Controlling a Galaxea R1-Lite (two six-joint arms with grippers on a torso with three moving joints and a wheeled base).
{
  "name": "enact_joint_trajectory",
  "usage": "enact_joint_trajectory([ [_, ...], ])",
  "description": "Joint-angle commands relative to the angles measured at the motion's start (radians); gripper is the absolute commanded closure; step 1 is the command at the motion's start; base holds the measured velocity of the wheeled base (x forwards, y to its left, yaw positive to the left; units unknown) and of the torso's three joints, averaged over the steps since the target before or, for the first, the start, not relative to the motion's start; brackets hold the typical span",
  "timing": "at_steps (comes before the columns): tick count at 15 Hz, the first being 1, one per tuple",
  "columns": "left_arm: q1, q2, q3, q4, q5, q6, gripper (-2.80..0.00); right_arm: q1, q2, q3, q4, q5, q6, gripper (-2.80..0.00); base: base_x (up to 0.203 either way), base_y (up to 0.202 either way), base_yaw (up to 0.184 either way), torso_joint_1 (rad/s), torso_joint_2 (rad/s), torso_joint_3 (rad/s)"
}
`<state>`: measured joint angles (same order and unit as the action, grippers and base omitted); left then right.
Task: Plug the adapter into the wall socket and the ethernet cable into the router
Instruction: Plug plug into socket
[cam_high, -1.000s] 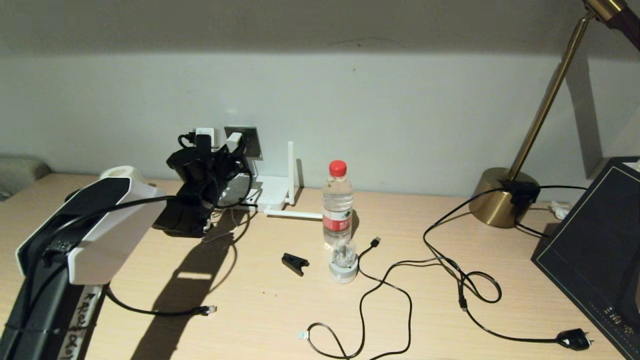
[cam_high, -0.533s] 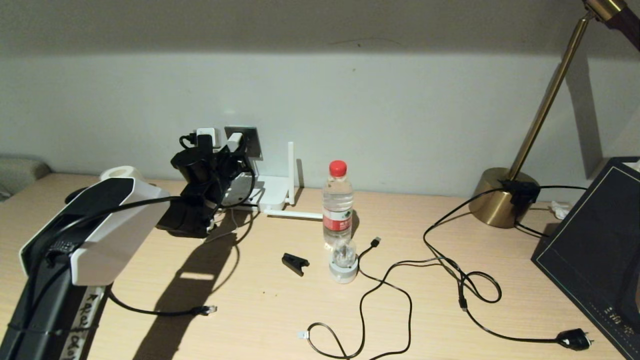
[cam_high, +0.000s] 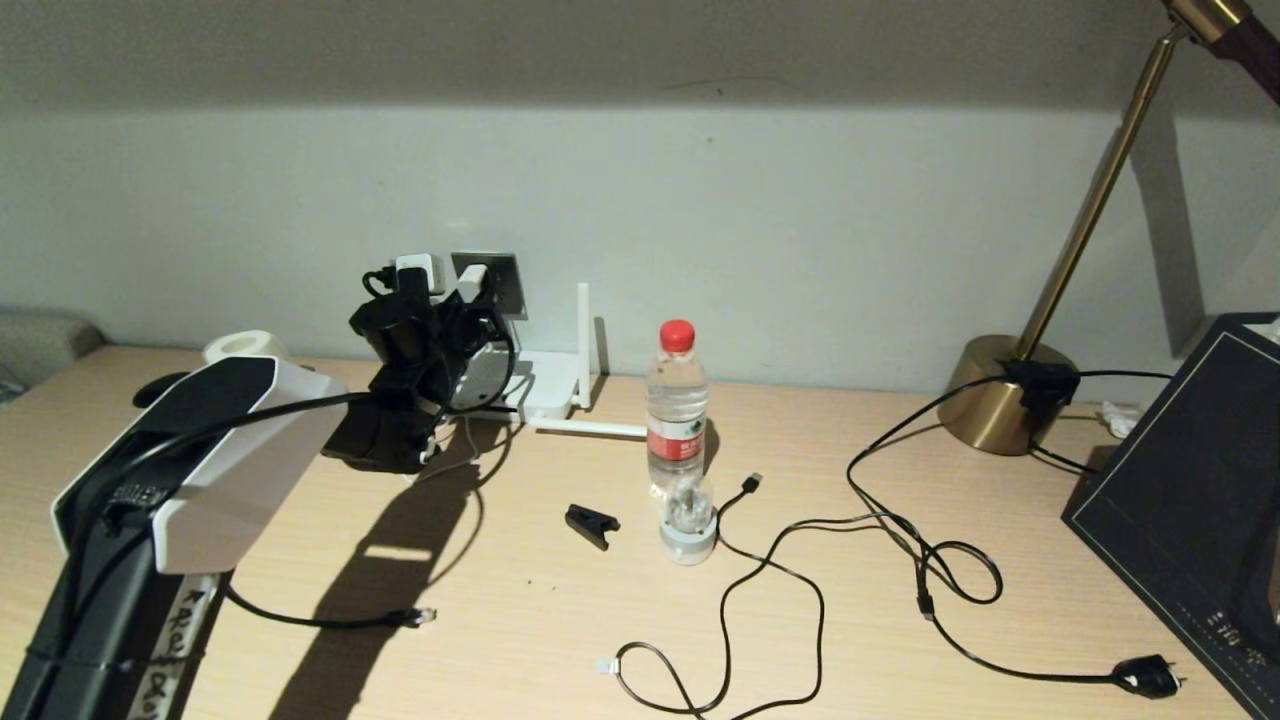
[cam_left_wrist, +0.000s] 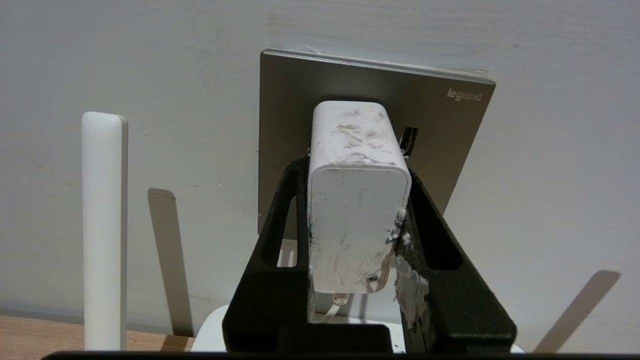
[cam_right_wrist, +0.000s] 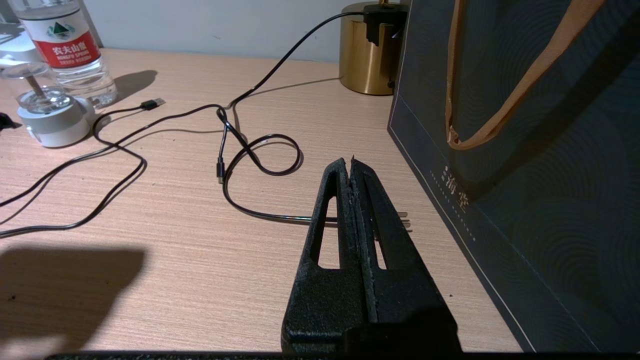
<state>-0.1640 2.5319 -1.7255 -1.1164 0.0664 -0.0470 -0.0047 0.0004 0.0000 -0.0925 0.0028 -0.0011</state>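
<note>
Head view: left gripper (cam_high: 462, 290) reaching up against the grey wall socket (cam_high: 500, 280) on the wall, clamping the white adapter (cam_high: 470, 283) at the plate's face, with the arm's black wrist hiding much of the contact. White router (cam_high: 545, 385) lying on the wooden desk (cam_high: 520, 620) directly below the socket, one antenna standing upright beside it and another lying flat toward the water bottle (cam_high: 676, 405). Ethernet cable (cam_high: 330, 624) trailing over the desk well in front of the socket, clear connector lying loose, apart from the router. Black USB cable (cam_high: 770, 560) and lamp cord (cam_high: 930, 560) curling far to the socket's right, toward the brass lamp base (cam_high: 1000, 395). Left wrist view: black fingers (cam_left_wrist: 430, 235) pressing on both sides of the scuffed adapter (cam_left_wrist: 357, 200), holding its far end against the socket (cam_left_wrist: 445, 145) plate; whether fully seated, impossible to tell. Router antenna (cam_left_wrist: 104, 230) standing beside the socket. Right wrist view: right gripper (cam_right_wrist: 351, 167) hanging above the desk beside the dark paper bag (cam_right_wrist: 525, 150), well away from the socket, fingers pressed together on nothing.
</note>
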Motion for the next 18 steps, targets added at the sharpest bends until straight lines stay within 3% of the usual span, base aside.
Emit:
enact_joint_trajectory([
  [1, 0.003, 0.007, -0.002, -0.006, -0.001, -0.001, 0.0, 0.0, 0.001, 0.035, -0.001, 0.0, 0.0, 0.0, 0.0, 0.0, 0.0, 0.0, 0.0, 0.0],
  [9, 0.042, 0.005, -0.005, -0.005, -0.04, 0.006, 0.0, 0.0, 0.001, 0.035, -0.001, 0.0, 0.0, 0.0, 0.0, 0.0, 0.0, 0.0, 0.0, 0.0],
  [18, 0.084, 0.004, -0.006, 0.012, -0.088, 0.078, 0.0, 0.0, 0.0, 0.035, -0.001, 0.0, 0.0, 0.0, 0.0, 0.0, 0.0, 0.0, 0.0, 0.0],
])
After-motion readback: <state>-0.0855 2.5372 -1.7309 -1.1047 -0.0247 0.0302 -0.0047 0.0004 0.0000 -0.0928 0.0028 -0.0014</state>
